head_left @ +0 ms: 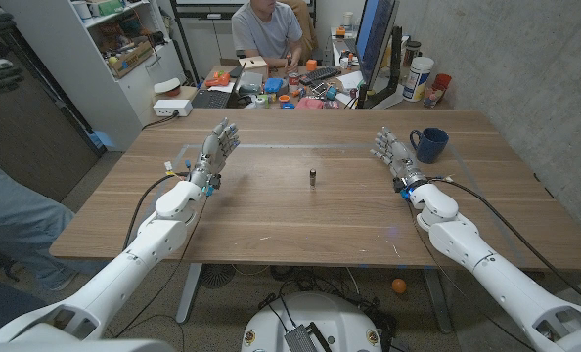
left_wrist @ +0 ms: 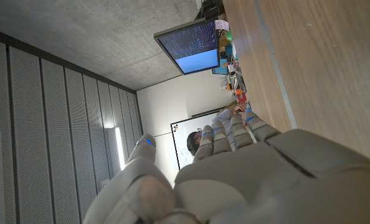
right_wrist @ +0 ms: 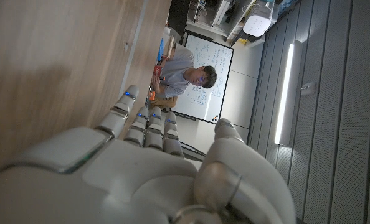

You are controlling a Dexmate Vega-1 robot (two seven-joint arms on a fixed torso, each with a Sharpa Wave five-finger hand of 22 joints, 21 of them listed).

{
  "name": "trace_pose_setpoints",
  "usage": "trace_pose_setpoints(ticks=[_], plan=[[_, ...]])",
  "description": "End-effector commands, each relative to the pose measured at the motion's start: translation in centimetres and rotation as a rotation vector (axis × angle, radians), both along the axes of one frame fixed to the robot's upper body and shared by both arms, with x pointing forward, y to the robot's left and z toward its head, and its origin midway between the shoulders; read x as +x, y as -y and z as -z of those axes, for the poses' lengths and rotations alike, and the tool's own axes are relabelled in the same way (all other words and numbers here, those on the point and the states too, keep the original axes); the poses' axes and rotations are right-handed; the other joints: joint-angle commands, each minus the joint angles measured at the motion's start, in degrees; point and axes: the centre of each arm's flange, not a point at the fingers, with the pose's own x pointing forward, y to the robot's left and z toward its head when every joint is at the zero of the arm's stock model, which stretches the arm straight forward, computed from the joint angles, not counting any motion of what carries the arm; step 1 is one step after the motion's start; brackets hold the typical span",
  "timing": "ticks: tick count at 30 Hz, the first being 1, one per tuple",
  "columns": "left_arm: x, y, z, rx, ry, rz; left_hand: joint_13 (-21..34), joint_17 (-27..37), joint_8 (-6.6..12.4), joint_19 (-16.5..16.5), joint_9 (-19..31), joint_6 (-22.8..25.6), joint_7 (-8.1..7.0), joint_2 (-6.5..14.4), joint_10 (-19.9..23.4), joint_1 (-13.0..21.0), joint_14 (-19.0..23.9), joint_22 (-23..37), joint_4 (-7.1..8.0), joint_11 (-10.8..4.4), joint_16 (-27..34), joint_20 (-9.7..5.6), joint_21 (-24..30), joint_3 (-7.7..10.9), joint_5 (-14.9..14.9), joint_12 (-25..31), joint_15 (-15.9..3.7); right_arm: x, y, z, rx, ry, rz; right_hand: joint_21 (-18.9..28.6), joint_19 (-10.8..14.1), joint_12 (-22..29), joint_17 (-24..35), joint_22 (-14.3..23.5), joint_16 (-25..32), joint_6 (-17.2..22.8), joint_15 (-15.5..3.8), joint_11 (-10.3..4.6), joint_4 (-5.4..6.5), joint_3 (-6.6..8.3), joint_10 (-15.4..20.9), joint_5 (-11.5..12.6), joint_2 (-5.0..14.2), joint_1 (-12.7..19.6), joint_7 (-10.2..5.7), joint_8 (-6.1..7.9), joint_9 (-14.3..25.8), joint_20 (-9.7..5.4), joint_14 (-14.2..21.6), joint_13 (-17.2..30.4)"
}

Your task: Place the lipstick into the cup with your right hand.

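Lipstick: upright at mid-table, well apart from right robot hand, toward the robot's left. Cup just beside that hand. Both robot hands spread, holding nothing; left robot hand similarly distant.

A wooden worktop fills the middle of the frame. Behind it, at the upper middle, a person sits at a cluttered desk beside a dark monitor. A white shelf unit stands at the upper left. The upper right shows a grey concrete wall. The wrist views show a whiteboard and a long wall light.
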Motion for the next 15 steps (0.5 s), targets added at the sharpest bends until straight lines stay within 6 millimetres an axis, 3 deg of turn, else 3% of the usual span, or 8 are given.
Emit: trace_pose_setpoints(ticks=[1,8,15], plan=[[-2.4,-1.7,-1.2,0.013,0.048,0.020,0.1,0.3,0.40,0.1,0.3,0.2,0.46,0.1,-0.1,0.6,0.0,0.2,-0.09,0.42,0.2,0.41,0.3,0.26,0.3,0.4,0.30,-3.6,-3.2,-1.6,0.010,0.041,-0.021,0.2,0.5,0.2,0.1,0.3,0.4,0.5,-0.10,0.14,0.01,0.38,0.5,0.3,-0.04,0.3,-0.09,0.21,0.1,0.07,0.6,0.3],[-1.1,-0.6,-2.0,0.025,0.049,0.011,0.1,0.3,0.37,0.0,0.3,0.2,0.44,0.1,0.1,0.6,0.1,0.2,-0.17,0.27,0.2,0.42,0.3,0.28,0.3,0.4,0.28,-2.8,-2.3,-3.0,-0.008,0.072,-0.037,0.2,0.4,0.2,0.0,0.3,0.4,0.5,-0.10,0.15,-0.04,0.38,0.6,0.3,-0.04,0.3,-0.13,0.19,0.1,0.12,0.6,0.3],[-0.5,1.3,-2.0,0.046,0.037,-0.002,0.1,0.3,0.37,-0.1,0.3,0.2,0.47,0.2,0.0,0.5,0.1,0.2,-0.23,0.43,0.3,0.46,0.3,0.31,0.3,0.4,0.28,-3.5,-1.0,-3.0,-0.042,0.094,-0.038,0.2,0.2,0.3,-0.2,0.3,0.4,0.5,-0.20,0.09,-0.47,0.62,0.8,0.4,0.07,0.9,-0.06,0.17,0.1,0.16,0.8,0.3]])
